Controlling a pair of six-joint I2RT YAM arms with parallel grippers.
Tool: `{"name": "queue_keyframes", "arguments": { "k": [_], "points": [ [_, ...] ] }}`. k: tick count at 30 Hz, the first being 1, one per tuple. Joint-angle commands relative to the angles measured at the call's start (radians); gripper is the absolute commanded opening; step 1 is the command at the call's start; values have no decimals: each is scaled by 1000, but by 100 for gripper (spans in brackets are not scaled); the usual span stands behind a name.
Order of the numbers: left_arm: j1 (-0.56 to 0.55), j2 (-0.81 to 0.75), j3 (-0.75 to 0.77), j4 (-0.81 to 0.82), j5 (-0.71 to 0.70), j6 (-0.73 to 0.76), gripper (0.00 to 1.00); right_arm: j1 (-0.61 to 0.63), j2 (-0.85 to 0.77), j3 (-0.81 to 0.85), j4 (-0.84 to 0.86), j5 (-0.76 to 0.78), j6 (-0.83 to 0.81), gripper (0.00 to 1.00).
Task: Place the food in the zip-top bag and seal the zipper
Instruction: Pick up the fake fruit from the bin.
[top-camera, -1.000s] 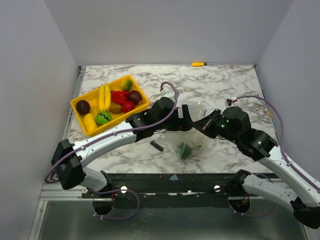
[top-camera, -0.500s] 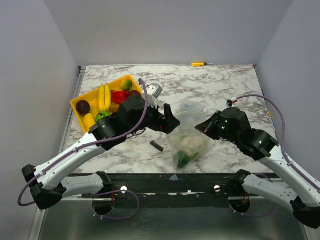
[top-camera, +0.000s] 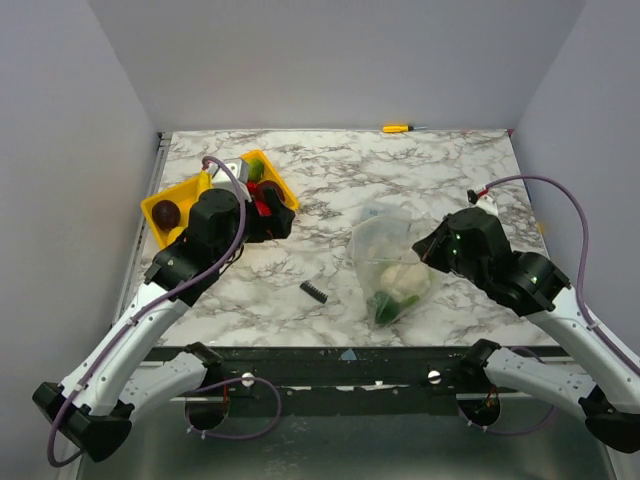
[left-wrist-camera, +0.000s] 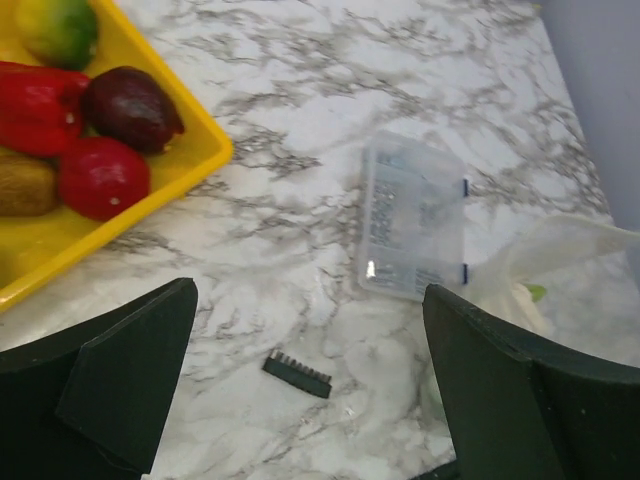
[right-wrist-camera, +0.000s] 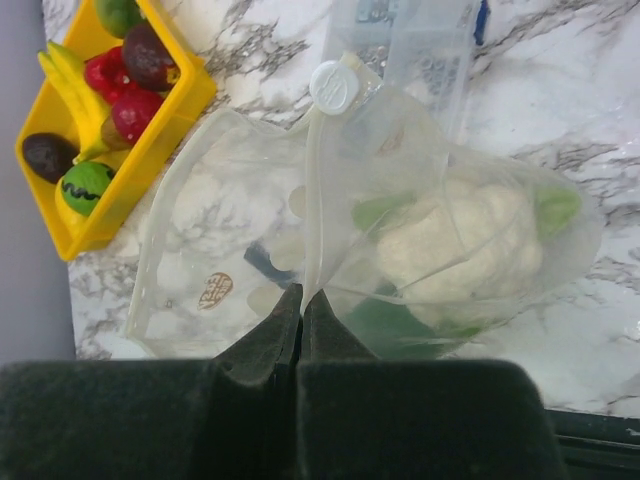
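The zip-top bag (top-camera: 390, 262) lies near the table's middle with a white cauliflower (top-camera: 402, 279) and a green piece (top-camera: 383, 305) inside. My right gripper (top-camera: 432, 246) is shut on its rim; in the right wrist view the gripper (right-wrist-camera: 302, 300) pinches the zipper (right-wrist-camera: 312, 200) below a white slider (right-wrist-camera: 333, 85). More food sits in the yellow tray (top-camera: 185, 187): a red piece (left-wrist-camera: 100, 175), a dark purple piece (left-wrist-camera: 130, 100) and a red pepper (left-wrist-camera: 35, 105). My left gripper (top-camera: 275, 215) hangs open by the tray's right end, its fingers (left-wrist-camera: 130, 380) wide apart with nothing between them.
A small black ridged part (top-camera: 314, 291) lies on the marble between tray and bag, to the right of my left gripper (left-wrist-camera: 325, 400). A clear plastic box (left-wrist-camera: 412, 230) rests behind the bag. A yellow tool (top-camera: 397, 128) lies at the far edge. Grey walls enclose the table.
My left gripper has drawn back from the bag's mouth leftward to the tray, open. The cauliflower now lies inside the bag. My right gripper keeps its hold on the rim, shifted slightly right.
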Motion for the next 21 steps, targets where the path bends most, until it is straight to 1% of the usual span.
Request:
{"name": "queue_keyframes", "arguments": {
  "k": [1, 6, 8, 10, 12, 13, 14, 15, 17, 21],
  "points": [
    [139, -10, -74, 76, -142, 12, 98, 6, 9, 54, -30, 115, -64, 0],
    [285, 79, -136, 213, -264, 7, 99, 5, 24, 42, -5, 119, -93, 0],
    [346, 154, -115, 218, -293, -30, 99, 6, 33, 38, 2, 119, -97, 0],
    [401, 244, -82, 242, -295, -17, 98, 6, 40, 39, 8, 116, -97, 0],
    [446, 349, -22, 253, -286, 59, 98, 6, 41, 38, 13, 113, -97, 0],
    [465, 412, 22, 244, -273, 131, 98, 5, 40, 37, 13, 112, -95, 0],
    [477, 470, 84, 221, -273, 190, 98, 5, 39, 36, 15, 110, -92, 0],
    [488, 543, 158, 164, -312, 237, 98, 7, 37, 35, 16, 109, -90, 0],
    [513, 652, 255, 108, -334, 310, 98, 5, 35, 31, 22, 99, -89, 0],
    [558, 791, 359, 92, -266, 414, 98, 5, 36, 32, 28, 76, -87, 0]
  ]
}}
